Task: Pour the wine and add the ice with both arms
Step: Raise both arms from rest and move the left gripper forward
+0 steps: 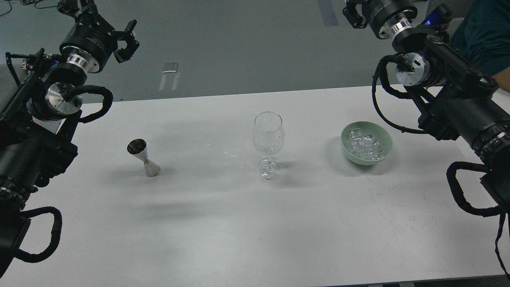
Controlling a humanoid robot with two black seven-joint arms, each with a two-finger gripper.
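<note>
Sitting in bowl [384, 153], ice [364, 145] well apart from right end effector [352, 16].

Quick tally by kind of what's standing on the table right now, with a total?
Metal jigger: 1
Clear stemmed wine glass: 1
Green bowl holding ice: 1 (cubes too many and too glassy to count)
Total: 3 items on the white table

Three things stand well apart in a row on the white counter [255, 223], taking the stemmed wine glass [269, 145] as landmark. A steel jigger [144, 158] stands left of it, a green bowl [384, 153] of ice [363, 143] right. Wide bare gaps separate them; nearer than the glass the counter is bare.
</note>
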